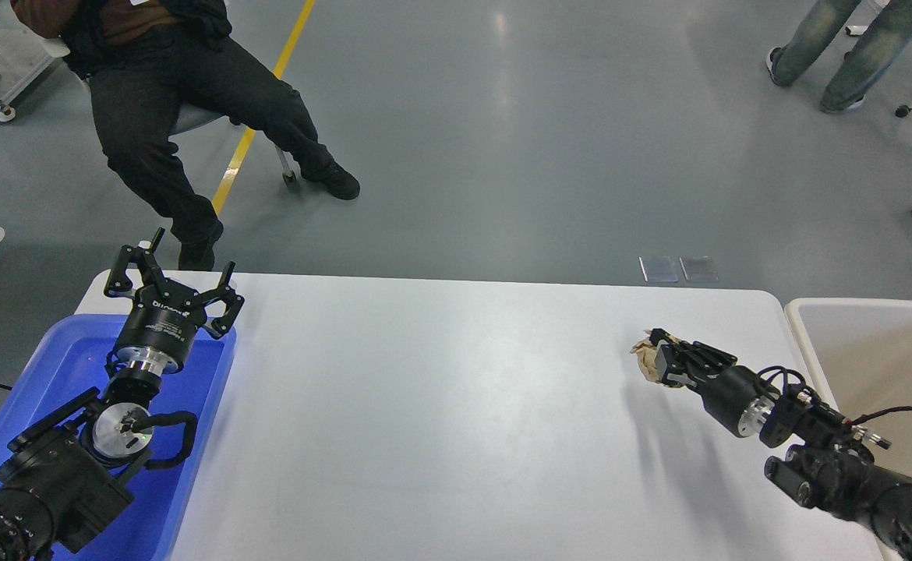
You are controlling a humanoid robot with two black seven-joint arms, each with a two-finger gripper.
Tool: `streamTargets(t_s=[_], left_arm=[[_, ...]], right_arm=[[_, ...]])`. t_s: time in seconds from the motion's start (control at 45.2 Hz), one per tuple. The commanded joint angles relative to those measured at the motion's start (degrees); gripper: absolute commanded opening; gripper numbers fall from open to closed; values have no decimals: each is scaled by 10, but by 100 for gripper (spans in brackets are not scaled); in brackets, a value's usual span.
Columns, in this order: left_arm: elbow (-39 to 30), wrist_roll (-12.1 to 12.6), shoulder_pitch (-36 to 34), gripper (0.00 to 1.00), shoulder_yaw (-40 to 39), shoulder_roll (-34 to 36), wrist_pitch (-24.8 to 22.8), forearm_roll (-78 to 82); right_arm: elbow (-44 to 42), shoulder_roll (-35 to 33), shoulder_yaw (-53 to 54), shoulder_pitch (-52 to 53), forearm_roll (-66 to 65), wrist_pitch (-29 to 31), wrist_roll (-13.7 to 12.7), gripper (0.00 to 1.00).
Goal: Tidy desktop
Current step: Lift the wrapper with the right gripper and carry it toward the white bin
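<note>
Nearest the lens: both forearms, left one entering bottom-left over the blue tray (214,366), right one entering bottom-right beside the beige-white bin (814,327)

Left gripper (179,273): fingers spread wide, nothing between them, poised above the far end of the tray near the far-left corner of the desktop (440,405). Released, idle as far as I can judge

Right gripper (655,360): fingers closed around a crumpled paper ball (645,360), tan-white, held at the fingertips. Shadow on the white surface just below and toward the camera suggests the ball is lifted off the top, not resting; cannot confirm contact either way from this one view. Ball sits over the right part of the desktop, near the bin but not over it

Desktop: large white top with rounded corners, fills the middle of the view, tray at its left end, bin just off its right edge. No other loose item visible on the bare surface. Tray interior mostly hidden by the left arm; what shows of it and of the bin holds nothing I can make out

Progress (judgement): paper ball appears to be the only clutter left, and it is already in hand. Remaining: carry it rightward over the bin rim, let go, retract. Late stage, one deposit short of done if nothing lies hidden behind the arms

Background: seated person in dark clothes beyond the far-left edge, other legs far right, grey floor with a yellow line. None involved
</note>
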Motion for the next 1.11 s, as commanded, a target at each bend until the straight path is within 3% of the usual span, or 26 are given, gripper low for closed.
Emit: streamTargets(t_s=[0.0,0.398,0.664,0.775,0.885,0.952,1.085], left_arm=[[0,0,0,100,0,0,0,0],[0,0,0,100,0,0,0,0],[0,0,0,100,0,0,0,0],[0,0,0,100,0,0,0,0],[0,0,0,100,0,0,-1,0],[0,0,0,100,0,0,0,0],[0,0,0,100,0,0,0,0]], right_arm=[[1,-59,7,55,12,72,7,0],[-2,-181,15,191,79,315,7,0],[-9,-218,16,206,181,445,4,0],[-10,-242,16,198,256,467,-48,0],[-10,-260,17,187,343,476,-122,0],[-11,-261,25,171,415,474,-183,0],[-46,-251,91,134,550,458,-338,0]])
